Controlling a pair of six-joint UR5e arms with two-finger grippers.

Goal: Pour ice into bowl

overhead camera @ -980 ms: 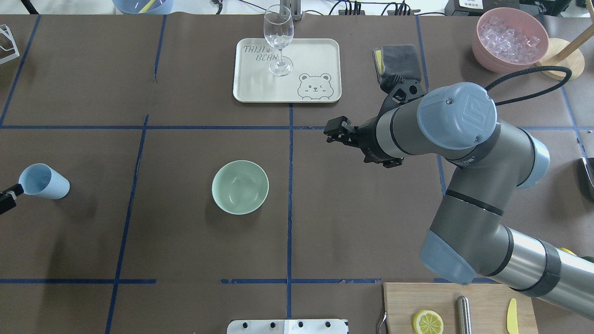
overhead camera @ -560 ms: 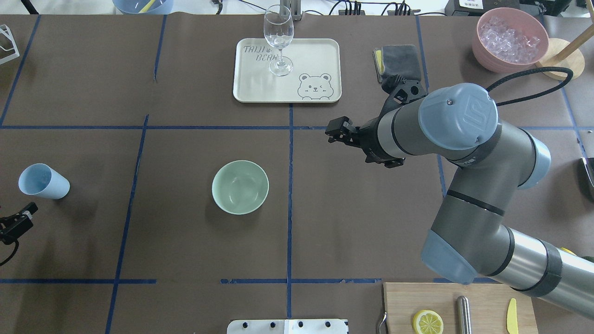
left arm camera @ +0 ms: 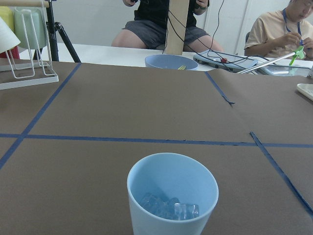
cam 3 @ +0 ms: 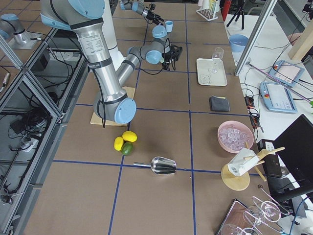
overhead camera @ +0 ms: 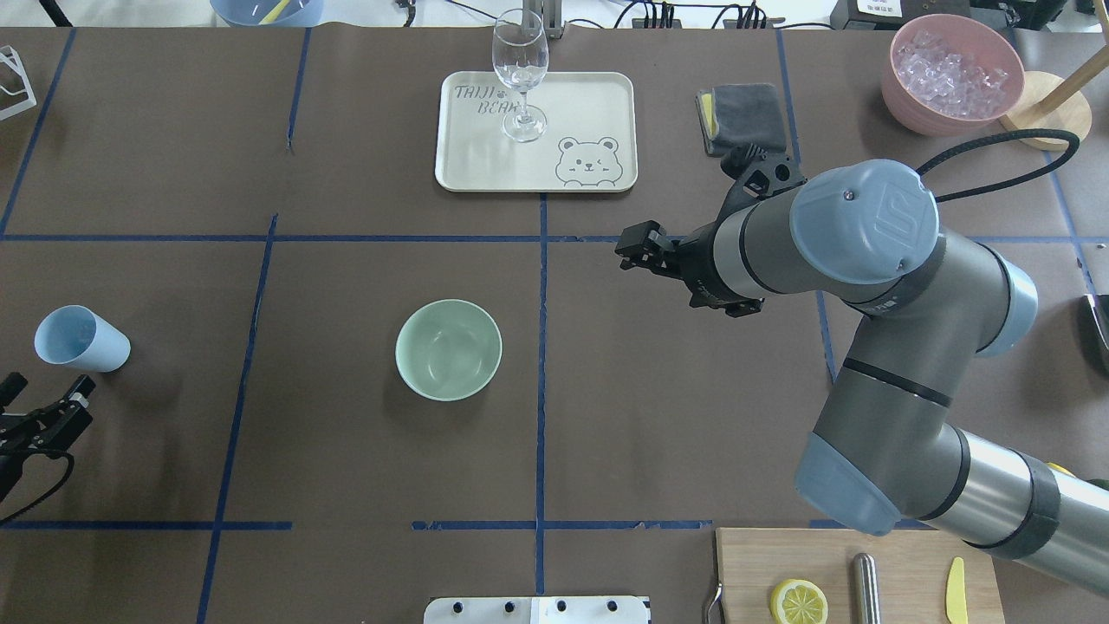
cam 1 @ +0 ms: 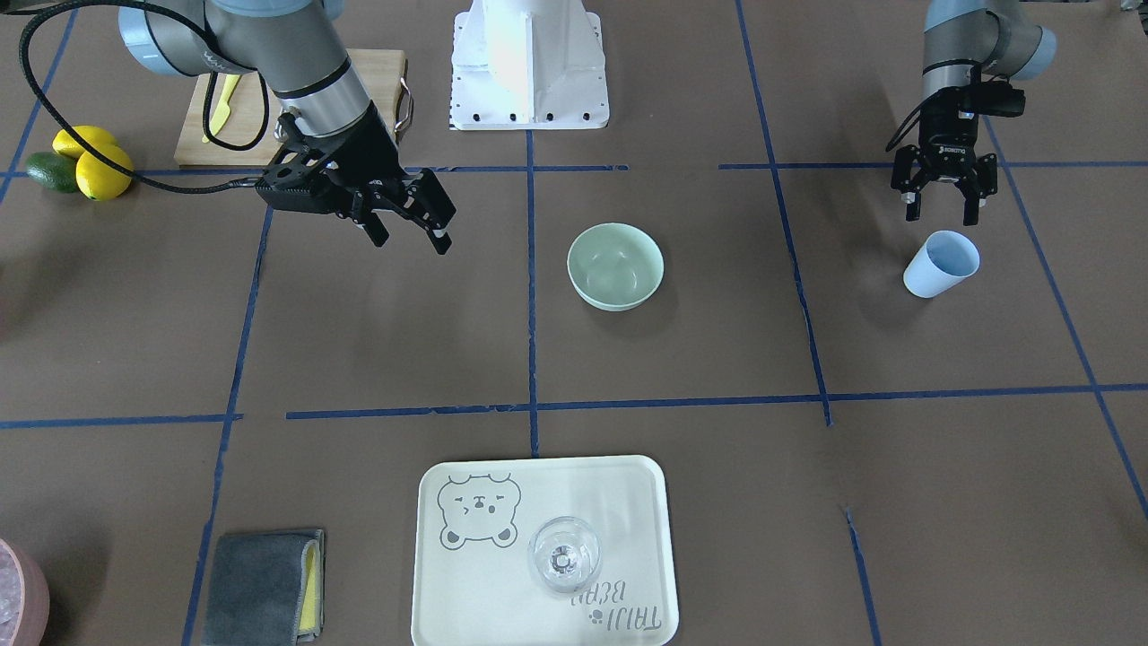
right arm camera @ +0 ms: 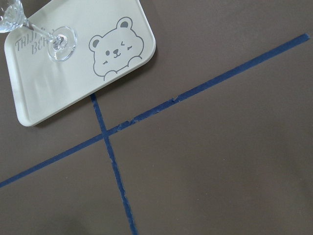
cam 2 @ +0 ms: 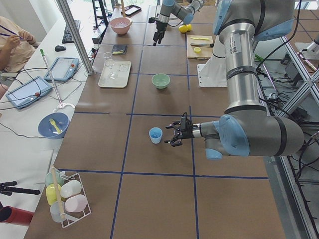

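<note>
The pale mint-green bowl (overhead camera: 448,349) stands empty near the table's middle; it also shows in the front view (cam 1: 615,266). The ice (left arm camera: 168,206) is a small cluster of clear cubes at the bottom of an upright light blue cup (overhead camera: 82,338) at the table's left end, also seen in the front view (cam 1: 940,263). My left gripper (overhead camera: 48,390) is open and empty, just on the robot's side of the cup and apart from it (cam 1: 942,215). My right gripper (cam 1: 408,231) is open and empty, held above the table to the right of the bowl (overhead camera: 637,247).
A cream bear tray (overhead camera: 598,95) with a wine glass (overhead camera: 520,78) sits at the far middle. A grey cloth (overhead camera: 745,113) and a pink container of crushed ice (overhead camera: 953,74) are at the far right. A cutting board (overhead camera: 901,555) with a lemon slice lies near right.
My left gripper has come down beside the blue cup, and the cup stays upright. My right arm has shifted slightly to the right.
</note>
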